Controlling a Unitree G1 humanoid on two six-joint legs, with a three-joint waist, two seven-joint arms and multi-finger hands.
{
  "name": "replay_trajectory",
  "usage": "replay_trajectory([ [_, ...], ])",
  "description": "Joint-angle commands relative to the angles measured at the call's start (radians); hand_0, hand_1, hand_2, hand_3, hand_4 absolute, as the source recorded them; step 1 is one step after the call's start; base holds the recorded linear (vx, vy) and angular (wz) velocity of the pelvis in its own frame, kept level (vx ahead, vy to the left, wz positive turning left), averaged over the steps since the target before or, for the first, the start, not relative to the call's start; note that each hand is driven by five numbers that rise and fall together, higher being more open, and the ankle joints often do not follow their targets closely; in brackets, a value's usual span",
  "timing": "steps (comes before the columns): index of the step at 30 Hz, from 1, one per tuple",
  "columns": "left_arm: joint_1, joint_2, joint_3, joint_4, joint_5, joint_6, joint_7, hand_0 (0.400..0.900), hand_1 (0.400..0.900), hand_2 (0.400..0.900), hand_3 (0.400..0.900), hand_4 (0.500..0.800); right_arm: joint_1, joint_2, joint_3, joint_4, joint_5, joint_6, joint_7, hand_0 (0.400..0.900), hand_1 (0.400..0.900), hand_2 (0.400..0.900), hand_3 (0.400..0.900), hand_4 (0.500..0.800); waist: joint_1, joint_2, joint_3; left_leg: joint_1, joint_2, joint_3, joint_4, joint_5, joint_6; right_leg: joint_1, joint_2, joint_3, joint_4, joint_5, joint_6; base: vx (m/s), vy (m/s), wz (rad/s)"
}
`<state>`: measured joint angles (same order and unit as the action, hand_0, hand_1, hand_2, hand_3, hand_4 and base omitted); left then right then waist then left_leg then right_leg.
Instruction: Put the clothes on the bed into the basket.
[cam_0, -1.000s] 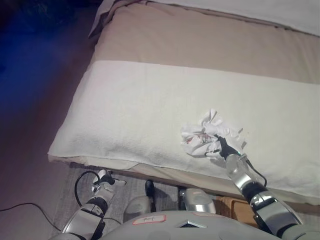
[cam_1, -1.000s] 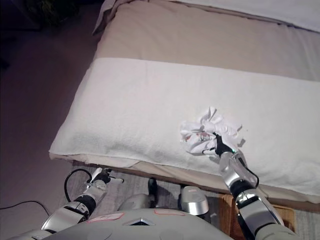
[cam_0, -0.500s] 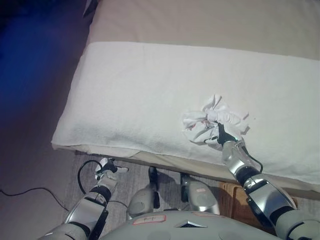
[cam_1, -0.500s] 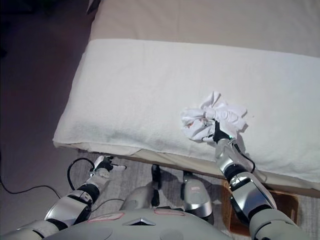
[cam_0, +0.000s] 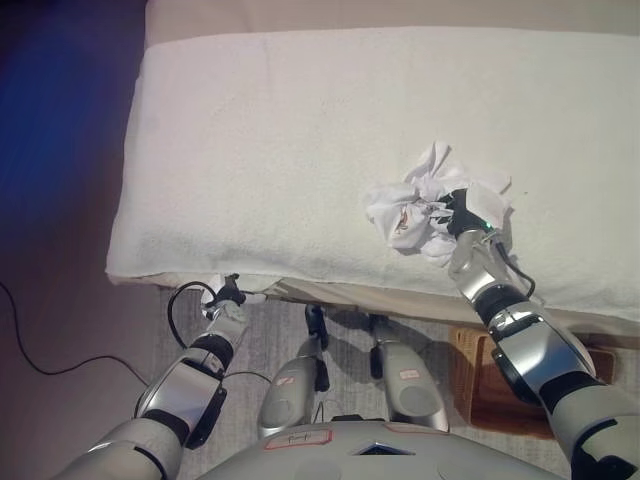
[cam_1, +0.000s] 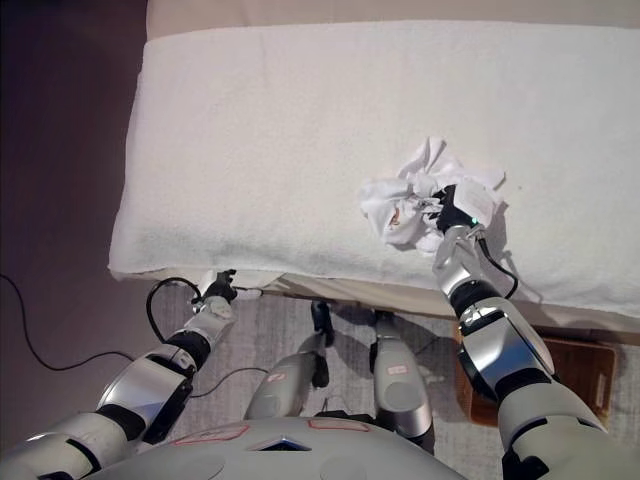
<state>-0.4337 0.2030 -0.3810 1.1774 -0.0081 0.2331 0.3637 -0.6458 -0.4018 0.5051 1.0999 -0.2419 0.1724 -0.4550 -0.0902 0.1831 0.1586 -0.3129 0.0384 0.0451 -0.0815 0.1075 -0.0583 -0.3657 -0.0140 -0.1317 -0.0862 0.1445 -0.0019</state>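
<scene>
The right hand (cam_0: 462, 213) is dug into a crumpled white garment (cam_0: 415, 205) on the bed (cam_0: 300, 140), its dark fingers curled into the cloth and still closing on it. Half a second ago the bundle lay flatter; now it is bunched higher around the hand. The camera has also tipped down, so more floor shows. The garment sits near the bed's front edge, toward 3 o'clock in the view. A wicker basket (cam_0: 475, 375) stands on the floor at 5 o'clock, partly hidden by the right arm. The left hand (cam_0: 228, 296) hangs low at 7 o'clock below the bed edge, fingers loosely relaxed, holding nothing. Wide bare blanket stretches to the garment's left.
</scene>
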Motion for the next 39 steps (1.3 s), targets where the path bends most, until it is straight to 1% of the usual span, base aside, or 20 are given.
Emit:
replay_trajectory([
  [1, -0.036, 0.016, -0.012, 0.089, 0.000, -0.003, 0.056, 0.900, 0.900, 0.900, 0.900, 0.800, 0.002, 0.036, 0.015, 0.100, 0.035, 0.008, 0.016, 0.400, 0.400, 0.400, 0.400, 0.500, 0.019, -0.008, -0.004, 0.066, -0.009, 0.033, -0.006, -0.059, -0.033, 0.005, -0.030, 0.076, -0.001, -0.027, 0.075, 0.04, -0.009, -0.11],
  [7, 0.059, 0.018, 0.013, 0.086, 0.027, 0.000, 0.036, 0.900, 0.900, 0.900, 0.900, 0.800, 0.146, 0.021, -0.041, 0.062, 0.047, -0.003, 0.025, 0.400, 0.400, 0.400, 0.400, 0.500, 0.003, -0.019, -0.036, 0.153, -0.008, 0.042, -0.006, -0.092, -0.021, 0.079, -0.021, 0.091, -0.001, -0.052, 0.069, 0.05, -0.006, -0.14],
  [8, 0.060, 0.018, 0.013, 0.086, 0.027, 0.000, 0.036, 0.900, 0.900, 0.900, 0.900, 0.800, 0.147, 0.021, -0.042, 0.062, 0.047, -0.003, 0.025, 0.400, 0.400, 0.400, 0.400, 0.500, 0.003, -0.019, -0.034, 0.156, -0.008, 0.043, -0.006, -0.092, -0.021, 0.081, -0.021, 0.092, -0.001, -0.052, 0.069, 0.06, 0.011, -0.32],
  [9, 0.090, 0.020, 0.019, 0.086, 0.037, 0.003, 0.025, 0.900, 0.900, 0.900, 0.900, 0.800, 0.195, 0.013, -0.069, 0.050, 0.060, -0.006, 0.030, 0.400, 0.400, 0.400, 0.400, 0.500, -0.005, -0.025, -0.039, 0.204, -0.006, 0.050, -0.006, -0.106, -0.016, 0.123, -0.016, 0.101, -0.001, -0.063, 0.070, 0.07, 0.014, -0.42],
  [12, 0.122, 0.023, 0.029, 0.082, 0.055, 0.008, 0.013, 0.900, 0.900, 0.900, 0.900, 0.800, 0.265, 0.004, -0.119, 0.022, 0.084, -0.016, 0.038, 0.400, 0.400, 0.400, 0.400, 0.500, -0.027, -0.038, -0.048, 0.288, -0.007, 0.077, -0.006, -0.131, -0.009, 0.188, -0.003, 0.131, -0.001, -0.077, 0.073, 0.04, 0.024, -0.52],
  [18, 0.148, 0.035, 0.033, 0.054, 0.078, 0.011, -0.005, 0.900, 0.900, 0.900, 0.900, 0.800, 0.338, -0.024, -0.195, 0.031, 0.108, -0.020, 0.053, 0.400, 0.400, 0.400, 0.400, 0.500, -0.063, -0.064, -0.083, 0.389, -0.013, 0.139, -0.006, -0.163, 0.009, 0.252, 0.016, 0.187, -0.001, -0.076, 0.085, -0.05, 0.025, -0.49],
  [19, 0.148, 0.035, 0.033, 0.054, 0.078, 0.011, -0.005, 0.900, 0.900, 0.900, 0.900, 0.800, 0.338, -0.024, -0.195, 0.031, 0.108, -0.020, 0.053, 0.400, 0.400, 0.400, 0.400, 0.500, -0.063, -0.064, -0.083, 0.389, -0.013, 0.139, -0.006, -0.163, 0.009, 0.252, 0.016, 0.188, -0.001, -0.076, 0.085, -0.10, 0.012, -0.43],
  [20, 0.149, 0.041, 0.033, 0.039, 0.086, 0.013, -0.008, 0.900, 0.900, 0.900, 0.900, 0.800, 0.350, -0.044, -0.223, 0.031, 0.118, -0.020, 0.056, 0.400, 0.400, 0.400, 0.400, 0.500, -0.074, -0.072, -0.096, 0.408, -0.013, 0.156, -0.006, -0.168, 0.014, 0.263, 0.020, 0.200, -0.001, -0.070, 0.091, -0.10, 0.010, -0.38],
  [28, 0.144, 0.063, 0.031, -0.024, 0.120, 0.024, -0.025, 0.900, 0.900, 0.900, 0.900, 0.800, 0.392, -0.169, -0.371, 0.022, 0.161, -0.001, 0.047, 0.400, 0.400, 0.400, 0.400, 0.500, -0.117, -0.086, -0.130, 0.454, -0.018, 0.207, -0.006, -0.186, 0.027, 0.297, 0.030, 0.230, -0.001, -0.056, 0.111, -0.08, 0.020, -0.32],
  [30, 0.137, 0.071, 0.033, -0.037, 0.116, 0.022, -0.028, 0.900, 0.900, 0.900, 0.900, 0.800, 0.387, -0.204, -0.397, 0.054, 0.172, 0.004, 0.050, 0.400, 0.400, 0.400, 0.400, 0.500, -0.117, -0.089, -0.133, 0.457, -0.022, 0.217, -0.006, -0.184, 0.031, 0.297, 0.031, 0.240, -0.001, -0.048, 0.116, -0.06, 0.013, -0.20],
  [35, 0.096, 0.095, 0.018, -0.061, 0.125, 0.019, -0.045, 0.900, 0.900, 0.900, 0.900, 0.800, 0.391, -0.318, -0.508, 0.176, 0.224, 0.018, 0.064, 0.400, 0.400, 0.400, 0.400, 0.500, -0.124, -0.089, -0.146, 0.471, -0.023, 0.221, -0.006, -0.187, 0.032, 0.313, 0.024, 0.232, -0.001, -0.047, 0.121, -0.03, -0.007, 0.01],
  [39, 0.070, 0.106, -0.002, -0.083, 0.132, 0.016, -0.062, 0.900, 0.900, 0.900, 0.900, 0.800, 0.403, -0.420, -0.585, 0.241, 0.246, 0.021, 0.075, 0.400, 0.400, 0.400, 0.400, 0.500, -0.128, -0.086, -0.148, 0.478, -0.024, 0.216, -0.006, -0.188, 0.031, 0.326, 0.020, 0.222, -0.001, -0.052, 0.123, -0.01, -0.007, 0.05],
])
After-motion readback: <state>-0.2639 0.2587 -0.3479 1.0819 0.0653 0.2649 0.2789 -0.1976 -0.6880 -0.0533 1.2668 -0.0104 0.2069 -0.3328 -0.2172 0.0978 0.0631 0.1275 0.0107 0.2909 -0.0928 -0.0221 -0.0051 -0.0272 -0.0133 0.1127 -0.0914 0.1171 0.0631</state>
